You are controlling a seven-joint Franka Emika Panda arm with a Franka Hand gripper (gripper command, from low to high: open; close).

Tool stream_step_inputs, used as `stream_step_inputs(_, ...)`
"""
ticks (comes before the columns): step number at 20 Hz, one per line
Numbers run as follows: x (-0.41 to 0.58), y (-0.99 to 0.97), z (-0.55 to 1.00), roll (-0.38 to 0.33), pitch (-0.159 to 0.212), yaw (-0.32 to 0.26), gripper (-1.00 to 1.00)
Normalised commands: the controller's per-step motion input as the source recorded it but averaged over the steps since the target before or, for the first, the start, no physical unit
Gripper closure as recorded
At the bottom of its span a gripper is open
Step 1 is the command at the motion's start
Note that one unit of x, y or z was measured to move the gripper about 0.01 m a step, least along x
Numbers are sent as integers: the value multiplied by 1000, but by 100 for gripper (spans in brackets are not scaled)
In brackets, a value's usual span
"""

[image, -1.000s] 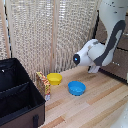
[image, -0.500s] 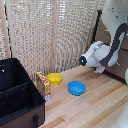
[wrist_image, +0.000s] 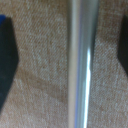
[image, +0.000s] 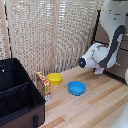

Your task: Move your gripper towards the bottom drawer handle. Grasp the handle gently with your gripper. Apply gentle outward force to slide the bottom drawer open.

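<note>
In the wrist view, the bottom drawer handle (wrist_image: 80, 64) is a thin silver bar running across the brown front of the bottom drawer (wrist_image: 40, 75). My gripper (wrist_image: 66, 50) is open, with one dark finger (wrist_image: 6, 55) on each side of the bar and a gap to each. The fingers do not touch the bar. In the exterior view, the white arm (image: 102, 55) reaches to the dark brown drawers (image: 121, 70) at that view's right. The arm hides the gripper and the handle there.
A big black fabric case (image: 17, 95) stands at the exterior view's left. A yellow bowl (image: 54, 78), a blue bowl (image: 76, 88) and a small colourful packet (image: 44, 82) sit on the wooden table (image: 95, 107). A bamboo blind (image: 50, 35) hangs behind.
The arm has moved toward the exterior view's right, closer to the dark drawers. The bowls and the case have not moved.
</note>
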Motion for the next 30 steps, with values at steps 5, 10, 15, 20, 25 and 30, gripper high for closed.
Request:
stream_step_inputs(5, 254, 223, 54, 0, 41, -87, 100)
stream_step_inputs(10, 373, 433, 139, 1, 45, -155, 100)
stream_step_inputs(15, 255, 718, 109, 9, 27, -113, 100)
stream_step_inputs(20, 214, 904, 0, 0, 17, -66, 100)
stream_step_inputs(25, 190, 926, -5, -8, 8, -63, 100)
stream_step_inputs(30, 184, 717, 0, -16, 13, -45, 100)
